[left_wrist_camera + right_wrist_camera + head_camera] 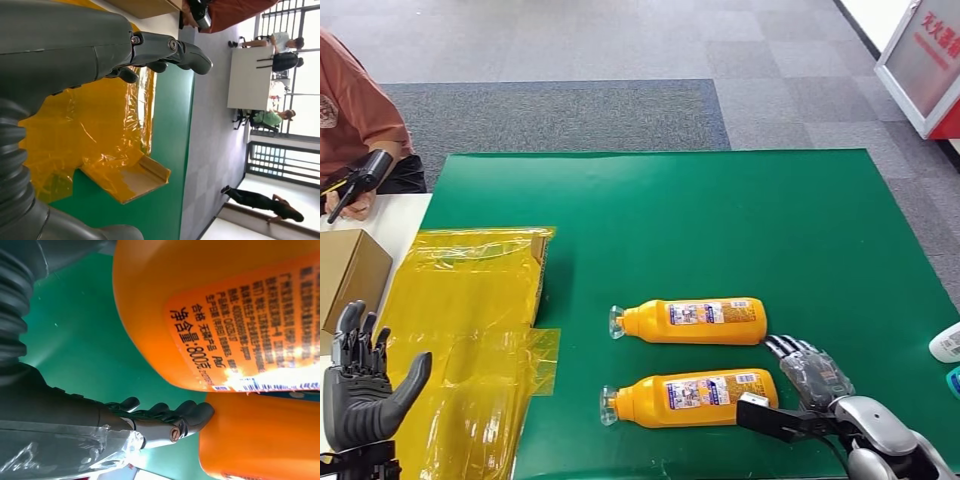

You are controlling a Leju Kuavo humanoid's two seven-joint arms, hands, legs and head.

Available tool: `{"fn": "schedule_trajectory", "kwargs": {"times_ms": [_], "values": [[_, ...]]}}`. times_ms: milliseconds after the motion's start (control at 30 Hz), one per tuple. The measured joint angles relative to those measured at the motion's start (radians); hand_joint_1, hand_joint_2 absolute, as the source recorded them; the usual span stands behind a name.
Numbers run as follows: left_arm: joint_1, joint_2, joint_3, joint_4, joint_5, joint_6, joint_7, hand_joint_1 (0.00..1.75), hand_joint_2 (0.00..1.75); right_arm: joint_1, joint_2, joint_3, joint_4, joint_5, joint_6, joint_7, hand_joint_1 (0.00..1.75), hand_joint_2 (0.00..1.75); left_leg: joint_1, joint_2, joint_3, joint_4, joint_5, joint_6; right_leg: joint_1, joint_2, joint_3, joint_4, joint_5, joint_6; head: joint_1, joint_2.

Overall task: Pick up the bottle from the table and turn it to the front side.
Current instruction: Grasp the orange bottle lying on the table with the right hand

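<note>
The near orange bottle [695, 397] lies on its side on the green surface [788, 220]; the right hand [803, 385] brackets its base, fingers [782, 347] spread, gripping nothing.

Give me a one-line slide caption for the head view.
Right hand open at the base ends of two orange bottles lying side by side on a green table.
</note>
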Motion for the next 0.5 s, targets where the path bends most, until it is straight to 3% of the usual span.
{"fn": "schedule_trajectory", "kwargs": {"times_ms": [300, 500], "values": [[0.003, 0.004, -0.001, 0.000, 0.004, 0.002, 0.001, 0.00, 1.75, 0.007, -0.005, -0.020, -0.004, -0.008, -0.011, 0.006, 0.00, 1.75, 0.000, 0.000, 0.000, 0.000, 0.000, 0.000, 0.000, 0.000, 0.000, 0.000, 0.000, 0.000, 0.000, 0.000], [0.014, 0.004, 0.002, 0.000, 0.006, 0.002, 0.001, 0.00, 1.75, 0.048, -0.060, -0.060, -0.070, -0.051, -0.020, 0.011, 0.00, 1.75, 0.000, 0.000, 0.000, 0.000, 0.000, 0.000, 0.000, 0.000, 0.000, 0.000, 0.000, 0.000, 0.000, 0.000]]}}
